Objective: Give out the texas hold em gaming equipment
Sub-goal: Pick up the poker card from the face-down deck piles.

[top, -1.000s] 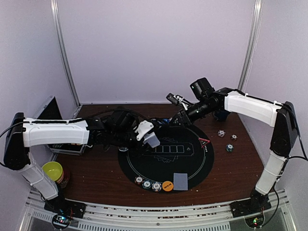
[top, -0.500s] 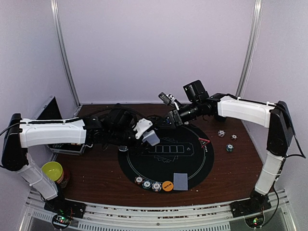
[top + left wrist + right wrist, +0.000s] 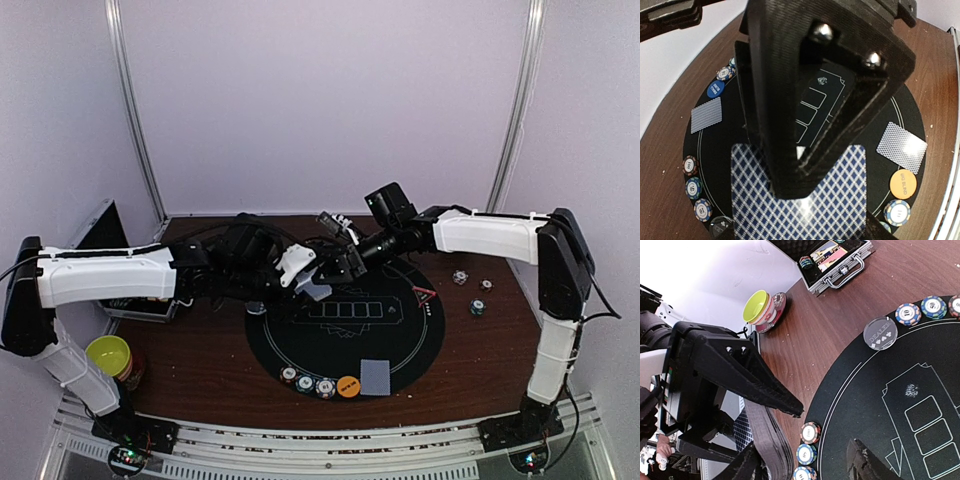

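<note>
Left pincer (image 3: 308, 281) (clamping cards (image 3: 765, 200)) faces right pincer (image 3: 335, 268); bowl (image 3: 108, 354), case (image 3: 840, 270) sit leftward.

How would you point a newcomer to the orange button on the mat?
Start at the round black mat in the middle of the brown table. On its edge nearest the arm bases lies a row: three striped chips, the orange button, then a face-down card. It is the only orange disc there, without a striped rim.
</note>
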You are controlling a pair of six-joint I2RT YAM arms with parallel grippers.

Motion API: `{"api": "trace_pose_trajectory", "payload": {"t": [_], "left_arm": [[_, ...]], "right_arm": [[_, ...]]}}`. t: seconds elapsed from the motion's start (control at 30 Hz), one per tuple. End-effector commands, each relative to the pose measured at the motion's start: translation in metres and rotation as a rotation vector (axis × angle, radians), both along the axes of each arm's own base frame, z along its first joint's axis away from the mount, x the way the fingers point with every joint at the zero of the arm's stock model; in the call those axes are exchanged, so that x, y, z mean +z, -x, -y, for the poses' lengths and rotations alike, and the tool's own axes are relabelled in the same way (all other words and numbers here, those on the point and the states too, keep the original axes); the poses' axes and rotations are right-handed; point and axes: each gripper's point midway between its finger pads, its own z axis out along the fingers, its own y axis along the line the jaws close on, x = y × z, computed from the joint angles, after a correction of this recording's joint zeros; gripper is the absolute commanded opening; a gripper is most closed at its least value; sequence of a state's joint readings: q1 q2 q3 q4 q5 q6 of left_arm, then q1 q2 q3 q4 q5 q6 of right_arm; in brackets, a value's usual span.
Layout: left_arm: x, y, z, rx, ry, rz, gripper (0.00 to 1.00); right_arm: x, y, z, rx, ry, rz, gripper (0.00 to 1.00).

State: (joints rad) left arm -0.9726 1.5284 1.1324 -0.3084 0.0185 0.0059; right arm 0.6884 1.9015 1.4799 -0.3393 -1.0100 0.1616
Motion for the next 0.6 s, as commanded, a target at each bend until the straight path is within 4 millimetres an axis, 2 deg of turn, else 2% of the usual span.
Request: {"api": "trace_pose_trajectory", "payload": {"t": [0.0,0.33,0.57], "left_arm": [[0.024,0.0,0.007,-0.016,0.071,0.051,0.59],[0.024,0.0,0.007,-0.016,0.071,0.051,0.59],[0.026,0.001,0.007,-0.017,0.073,0.053,0.59]], "right_arm": [[0.001,0.005,-0.01,0.028,-0.022,-0.014,0.59],[-0.01,0.008,-0.02,0.045,-0.013,-0.037,0.59],[-0.022,0.001,-0.013,0.001,0.042,-0.007,0.49]]}}
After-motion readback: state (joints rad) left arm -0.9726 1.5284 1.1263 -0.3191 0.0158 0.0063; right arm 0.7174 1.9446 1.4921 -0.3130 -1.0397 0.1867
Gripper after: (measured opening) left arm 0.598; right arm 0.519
